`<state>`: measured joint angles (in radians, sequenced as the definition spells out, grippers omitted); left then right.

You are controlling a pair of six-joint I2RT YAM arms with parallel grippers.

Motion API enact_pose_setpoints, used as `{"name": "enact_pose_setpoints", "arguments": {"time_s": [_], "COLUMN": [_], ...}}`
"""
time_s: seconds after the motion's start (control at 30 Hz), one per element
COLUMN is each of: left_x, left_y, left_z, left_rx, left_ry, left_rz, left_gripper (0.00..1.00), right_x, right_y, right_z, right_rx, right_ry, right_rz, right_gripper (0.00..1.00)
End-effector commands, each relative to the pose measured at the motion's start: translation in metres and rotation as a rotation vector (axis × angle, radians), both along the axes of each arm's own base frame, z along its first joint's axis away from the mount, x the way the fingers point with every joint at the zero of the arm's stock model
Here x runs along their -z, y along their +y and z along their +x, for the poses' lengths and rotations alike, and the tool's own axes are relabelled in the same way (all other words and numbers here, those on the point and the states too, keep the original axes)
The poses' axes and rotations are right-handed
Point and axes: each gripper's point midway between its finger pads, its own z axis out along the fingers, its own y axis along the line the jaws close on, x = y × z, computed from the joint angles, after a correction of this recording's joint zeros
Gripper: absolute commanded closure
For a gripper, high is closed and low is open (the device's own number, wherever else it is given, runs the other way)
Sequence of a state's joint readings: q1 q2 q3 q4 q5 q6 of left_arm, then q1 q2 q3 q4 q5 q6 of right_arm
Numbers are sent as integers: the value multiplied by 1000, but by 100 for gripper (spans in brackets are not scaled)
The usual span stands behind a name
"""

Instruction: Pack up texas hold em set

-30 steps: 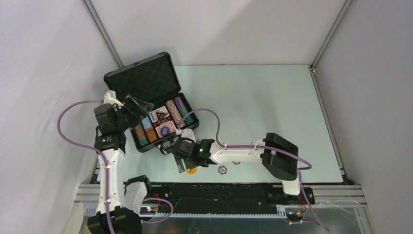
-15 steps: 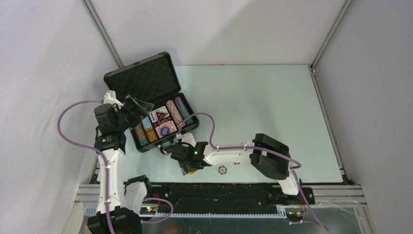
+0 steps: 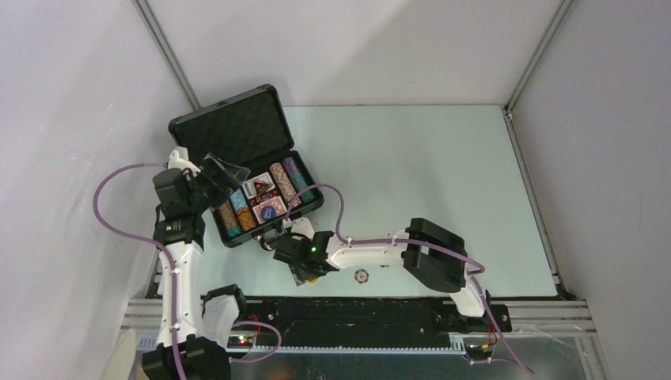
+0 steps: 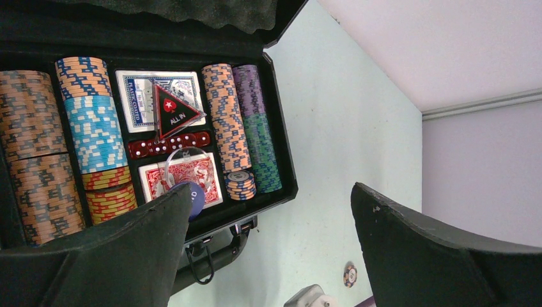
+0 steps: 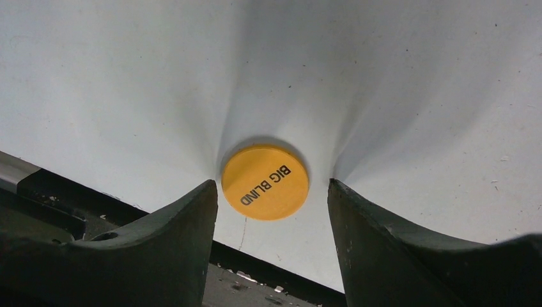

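The black briefcase [image 3: 229, 127] lies open at the table's left, its foam lid raised. Rows of striped poker chips [image 4: 96, 137], a blue deck [image 4: 137, 96], a red deck [image 4: 195, 173], red dice and a blue disc [image 4: 193, 199] sit inside. A yellow disc [image 5: 265, 182] marked BIG BLIND lies flat on the table by the front edge. My right gripper [image 5: 271, 184] is down over it, open, a finger on each side with a gap at both. My left gripper [image 4: 271, 192] hangs open and empty over the case's near end.
One loose striped chip [image 3: 362, 275] lies on the table right of the yellow disc [image 3: 314, 278]. The case's handle [image 4: 211, 256] points toward the front. A black rail [image 3: 356, 313] runs along the table's front edge, just behind my right fingers.
The right arm has lowered over the yellow disc, and its fingers have drawn closer together. The left arm and the case have not moved.
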<state>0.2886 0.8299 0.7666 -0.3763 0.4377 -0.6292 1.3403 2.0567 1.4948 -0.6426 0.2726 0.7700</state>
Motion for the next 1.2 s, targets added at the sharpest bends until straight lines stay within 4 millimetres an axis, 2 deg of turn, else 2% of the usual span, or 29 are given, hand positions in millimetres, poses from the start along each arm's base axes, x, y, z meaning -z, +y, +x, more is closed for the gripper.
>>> {"name": "enact_pose_setpoints", "arguments": {"time_s": [0.0,0.17,0.47,0.63,0.93,1.17], "left_x": [-6,-6,-6,-6,-6,-6], "left_y": [2,2,2,3,2,3], "left_z": [1,1,1,1,1,1], "left_rx": [-9,-8,-8,-10,-10,-11], "left_ry": [-30,-32,-32,-32,-29,-29], "left_rz": [2,3,3,3,1,3], "left_gripper": [1,1,1,1,1,1], "right_x": [-5,-1,4,-2,-10,-19], "right_y": [9,10,3,2,15,19], "right_z": [-1,-1,1,6,10,17], "right_rx": [-21,-29,-16,3,-13,-18], "right_ry": [-16,-21,-32,-59,-68,-84], "right_rz": [8,-21,-67,-62,-27,-13], "right_gripper": [32,31,37,42,52,52]}}
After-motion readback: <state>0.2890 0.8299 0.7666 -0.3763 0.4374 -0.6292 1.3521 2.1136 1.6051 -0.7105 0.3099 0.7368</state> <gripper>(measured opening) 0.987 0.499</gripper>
